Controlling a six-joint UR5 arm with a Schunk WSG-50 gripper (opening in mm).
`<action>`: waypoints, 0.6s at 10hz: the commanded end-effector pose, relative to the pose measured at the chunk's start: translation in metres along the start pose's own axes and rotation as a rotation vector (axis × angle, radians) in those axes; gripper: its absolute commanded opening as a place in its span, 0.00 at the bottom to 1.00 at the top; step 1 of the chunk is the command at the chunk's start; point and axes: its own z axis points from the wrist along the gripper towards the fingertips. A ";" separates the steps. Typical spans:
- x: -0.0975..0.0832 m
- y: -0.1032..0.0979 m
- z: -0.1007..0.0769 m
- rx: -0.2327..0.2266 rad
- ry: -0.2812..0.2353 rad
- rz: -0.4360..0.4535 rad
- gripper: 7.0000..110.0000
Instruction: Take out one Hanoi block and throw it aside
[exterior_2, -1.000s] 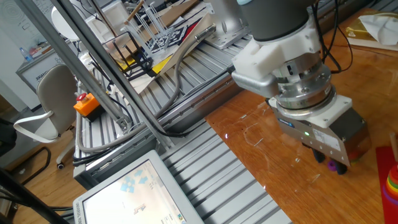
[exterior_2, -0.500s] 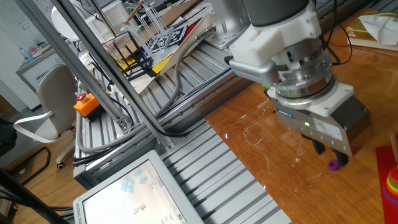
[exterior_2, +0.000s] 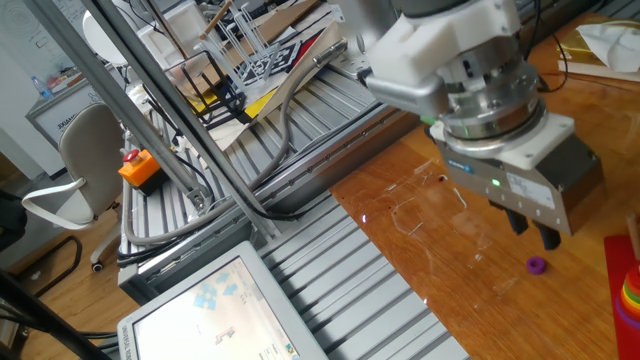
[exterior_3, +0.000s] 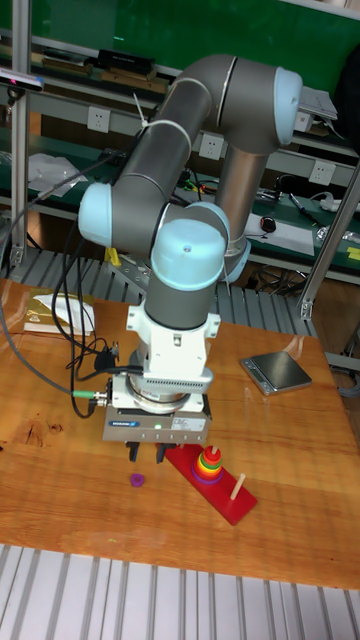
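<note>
The Hanoi block (exterior_2: 537, 265), a tiny purple ring, lies alone on the wooden table (exterior_2: 420, 215). In the tall fixed view the Hanoi block (exterior_3: 137, 480) sits just left of the red base. My gripper (exterior_2: 535, 234) hangs a little above it, open, its dark fingers apart and holding nothing. From the other side the gripper (exterior_3: 147, 456) stands above and slightly right of the block, not touching it.
A red base (exterior_3: 215, 490) holds stacked rainbow rings (exterior_3: 209, 463) and a bare wooden peg (exterior_3: 238, 486), close to the gripper's right. A grey scale (exterior_3: 276, 372) lies behind, a white bag (exterior_3: 55, 310) and cables at the left. A screen (exterior_2: 210, 310) sits off the table's edge.
The gripper has risen and drawn back from the table. The purple block, held low between the fingers a second ago, now lies free on the wood below them.
</note>
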 end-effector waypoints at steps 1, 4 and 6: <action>0.005 -0.004 -0.011 0.024 0.004 0.034 0.15; 0.006 -0.002 -0.013 0.018 0.003 0.047 0.00; 0.006 -0.006 -0.013 0.031 0.004 0.050 0.00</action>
